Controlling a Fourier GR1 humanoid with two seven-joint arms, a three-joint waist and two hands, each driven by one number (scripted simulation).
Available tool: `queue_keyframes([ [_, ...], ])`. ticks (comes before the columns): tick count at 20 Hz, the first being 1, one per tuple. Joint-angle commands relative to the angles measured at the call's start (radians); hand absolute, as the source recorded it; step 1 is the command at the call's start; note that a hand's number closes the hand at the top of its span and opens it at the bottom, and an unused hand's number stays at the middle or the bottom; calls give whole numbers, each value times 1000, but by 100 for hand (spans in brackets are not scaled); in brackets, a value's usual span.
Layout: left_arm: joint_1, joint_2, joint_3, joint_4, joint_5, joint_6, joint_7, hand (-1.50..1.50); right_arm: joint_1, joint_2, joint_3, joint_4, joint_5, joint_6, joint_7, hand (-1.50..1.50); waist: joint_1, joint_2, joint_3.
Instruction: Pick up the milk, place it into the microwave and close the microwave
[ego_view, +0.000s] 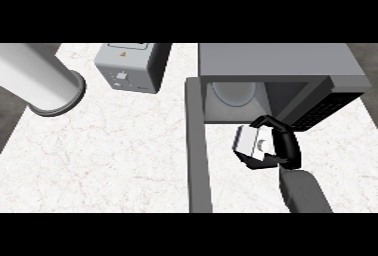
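**Milk in hand at the microwave mouth; insertion pending**

Your right hand (279, 145) is curled round the milk (251, 141): fingers arc over its top and far side, the thumb tucks beneath. The carton is carried, not standing; it sits just in front of the microwave (295, 60) opening, a little toward the microwave's left half. Your left hand does not show in the head view.

Step in hand, as judged: pick-up looks done, and you are on the transfer into the cavity. Nothing of the carton is past the threshold yet.

Next move calls for: carry the carton straight in toward the back of the microwave and set it on the round turntable (233, 93), which lies inside, left of centre. Watch the cavity's right inner wall, near your hand. After release, back out, then swing the microwave door (198, 150), which stands open along the microwave's left side and reaches toward you.

The milk: a small box-shaped carton, white faces with a pale grey shade, a small round cap or mark on the side toward you. It is tilted in the hand; the fingers hide much of it.

Left of the microwave stands a toaster (129, 67), well apart.
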Motion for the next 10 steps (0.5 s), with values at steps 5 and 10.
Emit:
queue_keyframes([
  [5, -78, 39, -26, -2, -9, 64, 63, -150, -133, 30, 44, -92, 38, -136, 220, 150, 7, 5, 1],
  [10, -50, 44, 19, 95, 2, -27, -13, -150, -345, 7, 26, 52, 134, -256, 313, 150, 26, 8, 0],
])
